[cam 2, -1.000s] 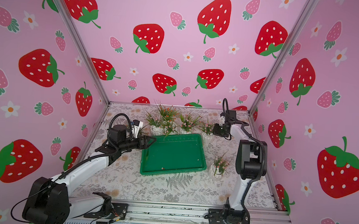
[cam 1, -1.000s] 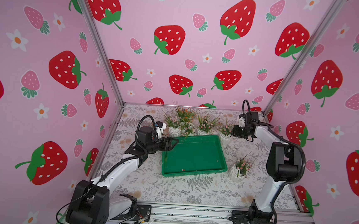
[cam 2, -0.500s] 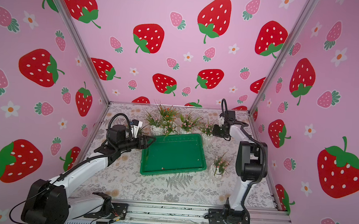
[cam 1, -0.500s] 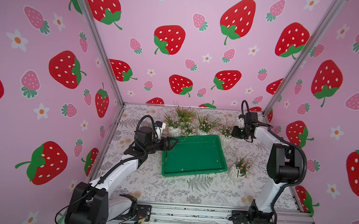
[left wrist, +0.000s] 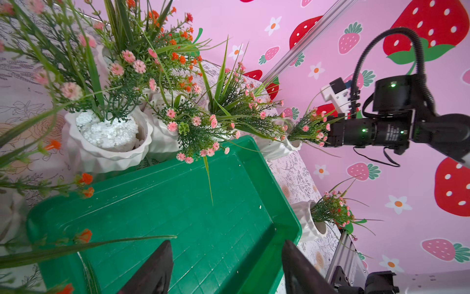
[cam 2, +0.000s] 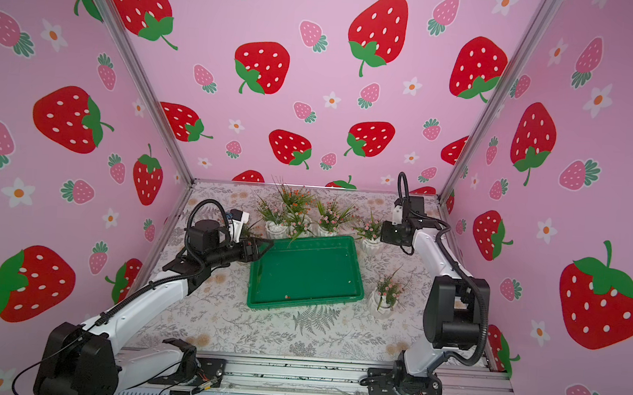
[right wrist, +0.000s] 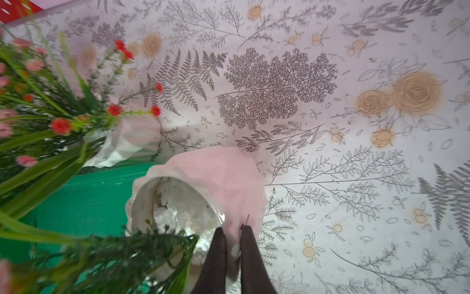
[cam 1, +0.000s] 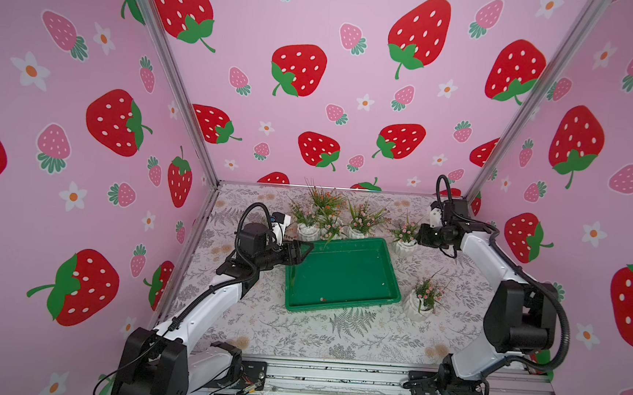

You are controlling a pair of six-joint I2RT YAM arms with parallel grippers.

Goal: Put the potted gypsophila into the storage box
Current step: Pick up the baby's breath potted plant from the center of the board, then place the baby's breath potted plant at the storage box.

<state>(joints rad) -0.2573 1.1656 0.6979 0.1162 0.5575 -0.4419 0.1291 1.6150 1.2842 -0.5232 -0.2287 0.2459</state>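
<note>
The storage box is a shallow green tray in the middle of the table, with nothing in it. A potted gypsophila, a white ribbed pot with pink flowers, is just outside the tray's far right corner. My right gripper is shut on that pot's wall, one finger inside the rim and one outside. My left gripper hovers open over the tray's far left corner, holding nothing.
Four more white pots of pink and orange flowers crowd the tray's far edge, their stems hanging over the rim. Another pink-flowered pot stands by the tray's near right corner. Pink strawberry walls close in on three sides.
</note>
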